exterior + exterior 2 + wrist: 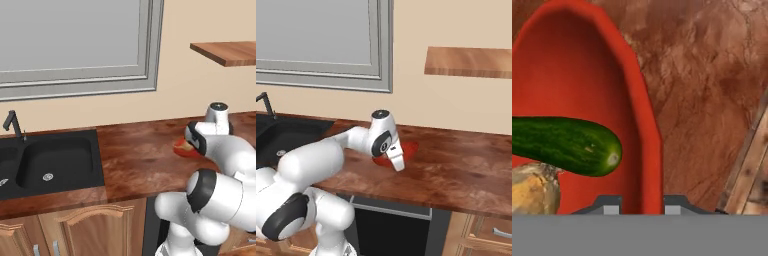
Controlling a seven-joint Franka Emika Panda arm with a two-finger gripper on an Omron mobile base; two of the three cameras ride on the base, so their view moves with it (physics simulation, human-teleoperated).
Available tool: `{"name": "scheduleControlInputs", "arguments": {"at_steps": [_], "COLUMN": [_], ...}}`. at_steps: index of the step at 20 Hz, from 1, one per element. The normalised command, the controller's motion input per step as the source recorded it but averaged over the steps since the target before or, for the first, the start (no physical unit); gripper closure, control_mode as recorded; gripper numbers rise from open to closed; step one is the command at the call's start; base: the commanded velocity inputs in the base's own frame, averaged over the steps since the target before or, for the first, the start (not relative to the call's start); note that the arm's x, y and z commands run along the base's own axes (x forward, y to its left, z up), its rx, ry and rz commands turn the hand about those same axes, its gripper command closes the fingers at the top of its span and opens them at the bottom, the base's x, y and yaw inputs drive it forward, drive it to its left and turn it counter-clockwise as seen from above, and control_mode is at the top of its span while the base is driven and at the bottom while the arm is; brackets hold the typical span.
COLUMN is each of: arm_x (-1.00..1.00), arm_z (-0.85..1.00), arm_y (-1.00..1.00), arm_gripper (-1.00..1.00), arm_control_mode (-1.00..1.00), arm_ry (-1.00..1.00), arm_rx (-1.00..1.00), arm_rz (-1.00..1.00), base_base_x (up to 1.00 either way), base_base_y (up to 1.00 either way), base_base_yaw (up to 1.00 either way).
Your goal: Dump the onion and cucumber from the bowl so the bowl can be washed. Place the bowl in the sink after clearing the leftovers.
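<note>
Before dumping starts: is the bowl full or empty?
Full: the cucumber and onion lie inside the red bowl.

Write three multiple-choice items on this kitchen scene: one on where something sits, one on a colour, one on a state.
1. Where is the cucumber?
A. in the sink
B. in the bowl
C. on the shelf

2. What colour is the bowl?
A. red
B. blue
C. white

3. How do the gripper fingers stand?
A. both inside the bowl
B. one each side of the rim
C. high above the counter

Key: B, it lies beside the onion on the red inside; A, glossy red; B, the rim runs between the tips.
</note>
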Motion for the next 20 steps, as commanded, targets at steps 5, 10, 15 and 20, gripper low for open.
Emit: {"name": "scheduleControlInputs", "arguments": {"at_steps": [5,10,15,20], "arm_x": [0.13,0.16,0.13,0.00], "arm_z": [-0.21,-0.27,-0.08,0.12], "arm_y": [0.14,0.27,0.27,0.36], "arm_gripper": [1.00,1.00,1.00,1.00], "arm_control_mode": [-1.00,-1.00,-1.00,-1.00], "arm_ry": [0.21,0.17,0.13,0.00], "arm_rx": [-0.26,-0.31,-0.28,-0.30], "arm_rz": [0.00,0.00,0.00,0.02], "base_base_x": [0.00,0.00,0.00,0.00], "base_base_y": [0.00,0.00,0.00,0.00], "base_base_yaw": [0.00,0.00,0.00,0.00]}}
